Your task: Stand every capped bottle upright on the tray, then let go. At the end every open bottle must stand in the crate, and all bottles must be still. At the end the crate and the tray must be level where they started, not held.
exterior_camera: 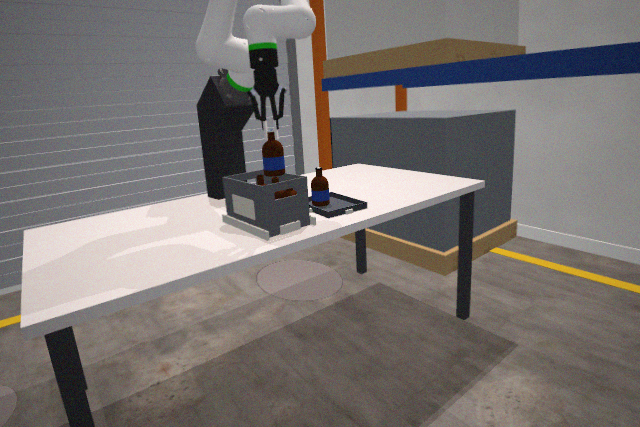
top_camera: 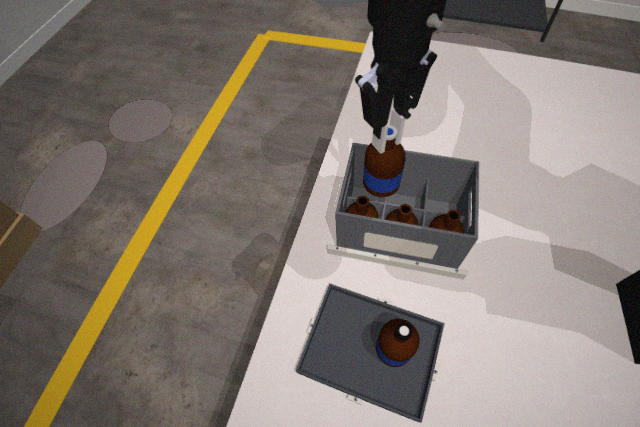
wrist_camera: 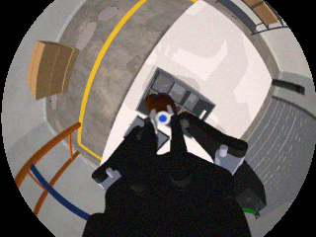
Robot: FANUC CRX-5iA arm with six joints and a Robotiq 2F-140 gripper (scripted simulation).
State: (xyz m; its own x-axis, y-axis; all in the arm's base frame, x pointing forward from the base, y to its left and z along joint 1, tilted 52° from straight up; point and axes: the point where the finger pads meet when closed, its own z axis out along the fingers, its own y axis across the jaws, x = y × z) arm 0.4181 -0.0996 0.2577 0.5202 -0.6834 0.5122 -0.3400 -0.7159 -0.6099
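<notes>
Gripper (top_camera: 388, 134): pointing down, clamped on the neck of a capped brown bottle (top_camera: 383, 170) with a blue band; the bottle hangs upright directly beneath the fingers, partly above the rear left cell of the grey crate (top_camera: 408, 246).

Crate front row: three open brown bottles (top_camera: 402, 214).

Tray (top_camera: 330, 344): one capped bottle (top_camera: 396, 342) standing upright.

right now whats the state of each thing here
gripper: shut on the held bottle's neck
held bottle: capped, upright, lifted partway above the crate's back row
three open bottles: upright in the crate's front compartments
crate: level on the table, not held
bottle on tray: capped, upright
tray: flat on the table
</notes>
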